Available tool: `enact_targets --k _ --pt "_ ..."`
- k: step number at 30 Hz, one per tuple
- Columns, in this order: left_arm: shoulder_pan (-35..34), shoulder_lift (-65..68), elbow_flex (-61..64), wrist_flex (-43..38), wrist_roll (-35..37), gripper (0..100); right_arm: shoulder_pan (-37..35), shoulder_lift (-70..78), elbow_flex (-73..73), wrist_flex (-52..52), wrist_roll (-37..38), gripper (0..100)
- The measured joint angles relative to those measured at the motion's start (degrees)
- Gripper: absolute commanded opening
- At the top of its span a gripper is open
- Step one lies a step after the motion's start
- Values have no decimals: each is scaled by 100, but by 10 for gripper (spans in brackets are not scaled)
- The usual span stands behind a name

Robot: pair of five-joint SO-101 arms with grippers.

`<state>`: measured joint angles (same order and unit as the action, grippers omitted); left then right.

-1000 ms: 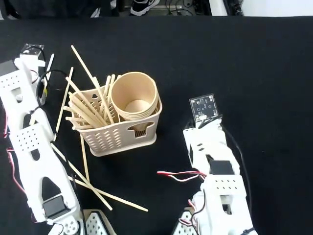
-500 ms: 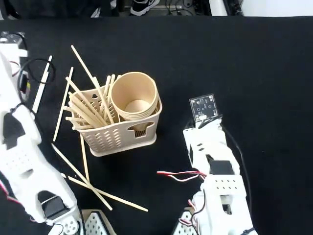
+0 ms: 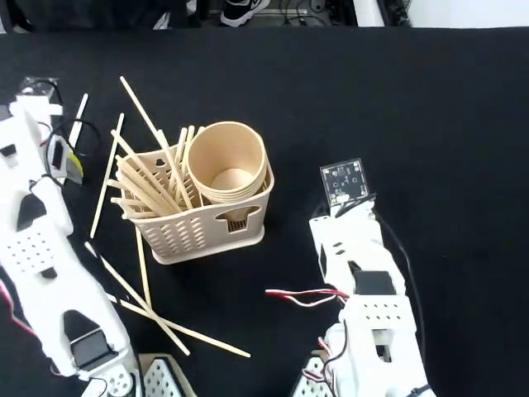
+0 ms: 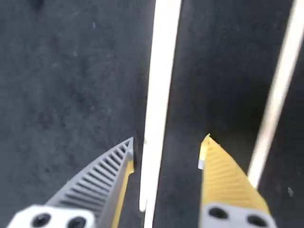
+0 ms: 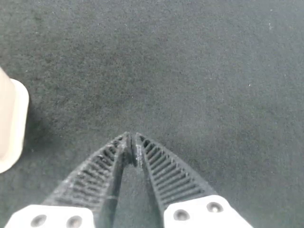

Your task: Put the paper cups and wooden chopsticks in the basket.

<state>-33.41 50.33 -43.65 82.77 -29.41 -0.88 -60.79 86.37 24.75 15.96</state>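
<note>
A slatted cream basket (image 3: 202,223) stands left of the table's middle. It holds stacked paper cups (image 3: 227,161) and a bundle of wooden chopsticks (image 3: 149,178). Several more chopsticks lie loose on the black cloth to its left (image 3: 107,174) and in front of it (image 3: 182,329). My left gripper (image 4: 168,140) is open low over the cloth, with one loose chopstick (image 4: 159,95) running between its fingers; a second chopstick (image 4: 278,90) lies just beside it. In the high view this chopstick (image 3: 80,112) lies at the far left. My right gripper (image 5: 129,145) is shut on nothing, to the right of the basket (image 5: 9,123).
The right arm (image 3: 355,273) is held still above the cloth right of the basket, with red and white wires (image 3: 302,295) trailing from it. The table's right half and far side are bare black cloth. A shoe shows beyond the far edge.
The left arm swung out toward the table's left edge, then came back down over the loose chopstick at the far left. The right arm has stayed still.
</note>
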Motion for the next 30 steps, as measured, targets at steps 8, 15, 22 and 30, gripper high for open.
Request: enact_targets --k 8,15,22,30 --pt "18 1776 -2813 1266 -18 30 0 0 0 0 0 12" --pt "97 2690 -4712 1811 0 27 0 0 0 0 0 12" --pt "97 2400 -4325 1802 352 27 0 0 0 0 0 12" --pt "88 -62 -1741 1785 1064 27 0 0 0 0 0 12"
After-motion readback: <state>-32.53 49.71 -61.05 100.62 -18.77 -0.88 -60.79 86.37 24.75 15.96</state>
